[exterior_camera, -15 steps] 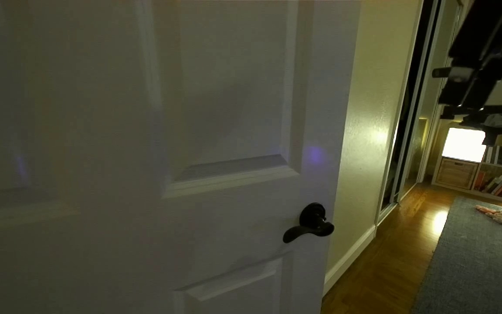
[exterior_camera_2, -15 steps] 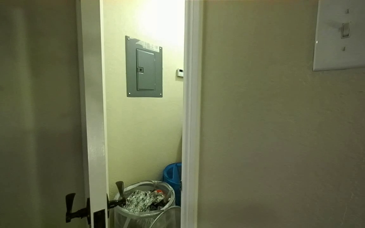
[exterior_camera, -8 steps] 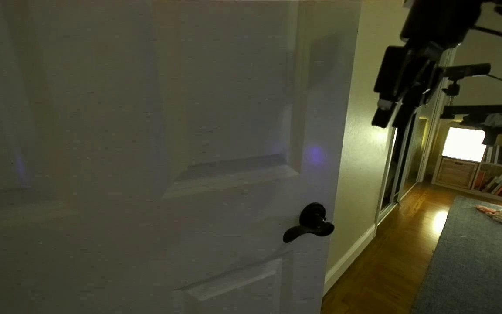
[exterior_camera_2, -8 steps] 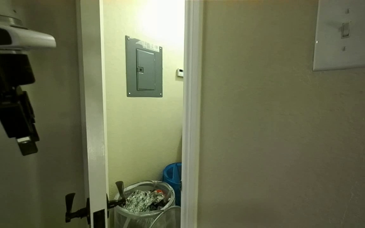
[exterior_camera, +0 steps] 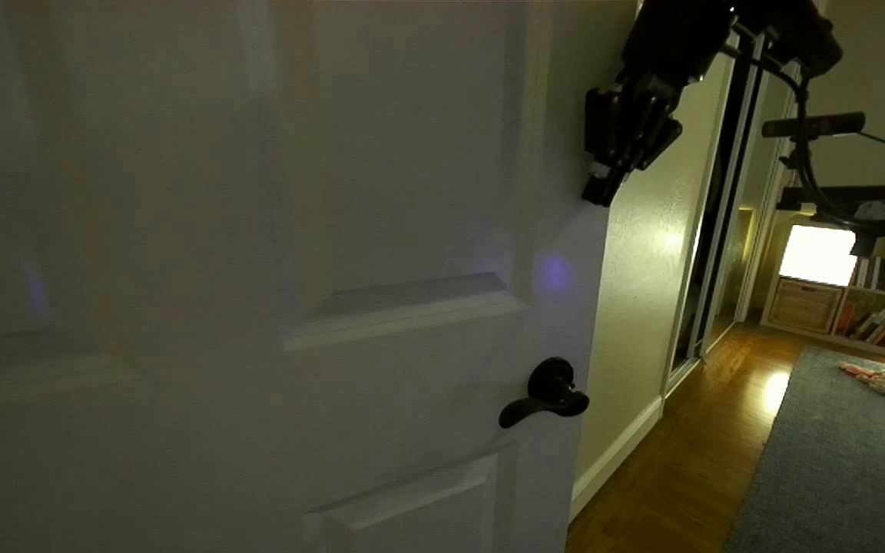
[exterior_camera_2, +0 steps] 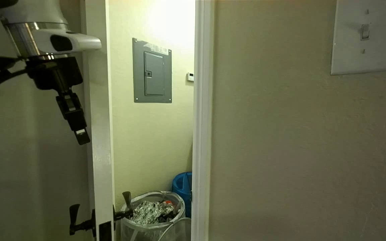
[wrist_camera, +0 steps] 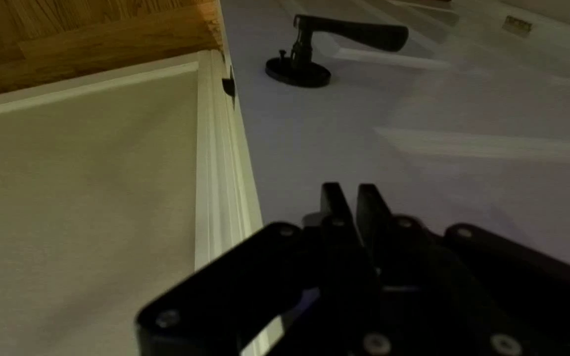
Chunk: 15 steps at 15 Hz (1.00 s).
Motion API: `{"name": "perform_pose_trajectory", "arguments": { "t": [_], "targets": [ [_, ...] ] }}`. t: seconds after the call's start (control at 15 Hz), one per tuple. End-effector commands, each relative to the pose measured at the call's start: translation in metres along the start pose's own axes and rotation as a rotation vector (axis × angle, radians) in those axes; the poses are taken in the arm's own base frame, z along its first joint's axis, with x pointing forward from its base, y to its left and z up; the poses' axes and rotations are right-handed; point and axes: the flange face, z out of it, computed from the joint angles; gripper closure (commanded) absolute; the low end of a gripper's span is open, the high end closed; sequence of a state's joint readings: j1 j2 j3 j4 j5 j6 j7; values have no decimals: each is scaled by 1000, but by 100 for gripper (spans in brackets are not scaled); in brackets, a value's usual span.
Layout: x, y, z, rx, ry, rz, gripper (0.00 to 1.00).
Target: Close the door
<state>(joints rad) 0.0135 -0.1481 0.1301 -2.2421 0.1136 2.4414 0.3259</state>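
Door: a large white panelled door (exterior_camera: 281, 276) is seen standing ajar, its face before the claw (wrist_camera: 350, 190) and its free edge close by.
Handle: a black lever (exterior_camera: 552, 392) is mounted near that edge, below the claw, and is not gripped.
Claw: its black fingers (wrist_camera: 333, 200) are angled downward and all but clenched, only a narrow gap being left between the tips; nothing is held. Whether the door is touched cannot be told.
Step in hand: positioning for a push, it is judged; the closing is not yet done.
Next move: a steady press on the face near the free edge, toward the white frame (exterior_camera_2: 202, 117), seems called for; contact might be lost if the press is placed too far out.
Gap: past the edge from the claw, a gray electrical panel (exterior_camera_2: 152, 72) and a basket (exterior_camera_2: 139, 232) topped with crumpled foil (exterior_camera_2: 151, 212) are seen.
Farther out: beyond the frame from the claw, a light switch (exterior_camera_2: 365, 32) is set on a plain wall (exterior_camera_2: 273, 134).
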Motion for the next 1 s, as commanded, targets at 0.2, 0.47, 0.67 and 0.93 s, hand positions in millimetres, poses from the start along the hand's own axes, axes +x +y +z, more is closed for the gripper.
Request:
{"name": "perform_pose_trajectory", "arguments": {
  "t": [0.2, 0.47, 0.67, 0.93],
  "targets": [
    [29, -8, -3, -11, 83, -28, 92],
    [57, -11, 9, -27, 86, -62, 92],
    [80, -13, 26, -37, 76, -76, 93],
    [107, -21, 48, -43, 79, -108, 93]
  ]
}}
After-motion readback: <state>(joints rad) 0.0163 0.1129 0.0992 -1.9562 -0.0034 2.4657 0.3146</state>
